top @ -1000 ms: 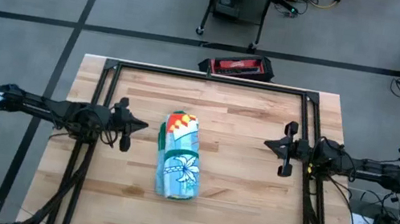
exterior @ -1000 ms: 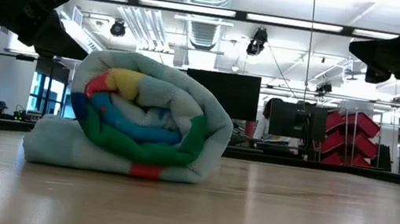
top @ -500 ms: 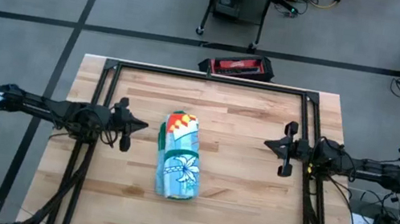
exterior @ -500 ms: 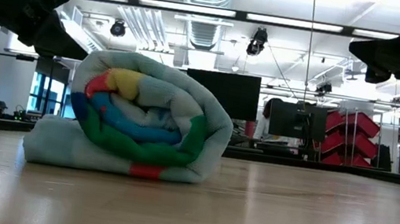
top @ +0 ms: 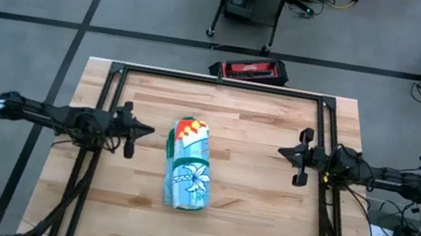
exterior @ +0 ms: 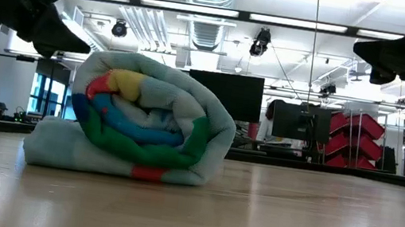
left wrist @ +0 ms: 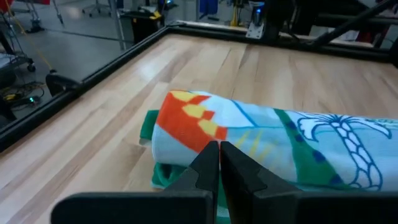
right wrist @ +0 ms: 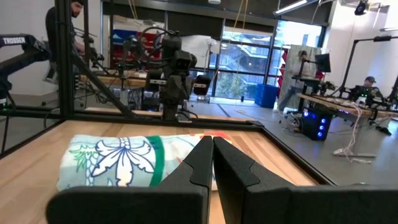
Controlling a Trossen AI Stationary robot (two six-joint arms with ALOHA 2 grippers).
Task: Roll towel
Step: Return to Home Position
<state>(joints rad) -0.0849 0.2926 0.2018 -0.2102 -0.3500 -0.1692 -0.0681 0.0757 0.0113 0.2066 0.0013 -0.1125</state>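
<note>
The towel (top: 188,166) lies rolled up in the middle of the wooden table, its long side resting on the boards and running from far to near. It shows its spiral end in the low view (exterior: 133,119), and also shows in the left wrist view (left wrist: 267,143) and the right wrist view (right wrist: 124,158). My left gripper (top: 148,132) hangs shut and empty above the table, left of the roll's far end (left wrist: 219,152). My right gripper (top: 282,153) hangs shut and empty well to the roll's right (right wrist: 212,146).
A black frame rail (top: 221,80) runs around the table's far and side edges. A red and black case (top: 248,70) lies on the floor past the far edge. Bare boards (top: 251,185) lie on all sides of the roll. A person (right wrist: 68,25) stands in the room behind.
My left gripper has risen a little. The towel and my right gripper have kept still.
</note>
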